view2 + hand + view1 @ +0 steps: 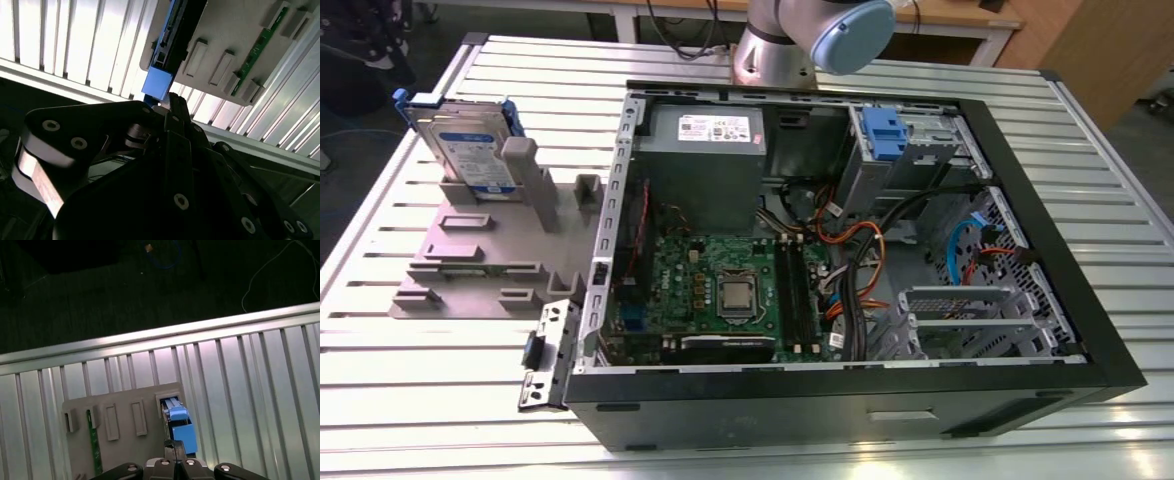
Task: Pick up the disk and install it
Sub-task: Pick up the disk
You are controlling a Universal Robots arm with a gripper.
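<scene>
One gripper [174, 447], pincer closed on nothing, hangs just above the disk [179, 426], which stands upright in its grey holder [125, 452]. Farther off lies the open computer case [854, 412]. Judged step: approach for pick-up, which calls for parted jaws straddling the disk's upper edge.

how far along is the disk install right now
Nothing done yet: the disk stands upright in its grey holder beside the open computer case. In hand: the end effector, shut and empty, hangs above the disk's blue rail. Left: grasping, lifting, installing in the case.
</scene>
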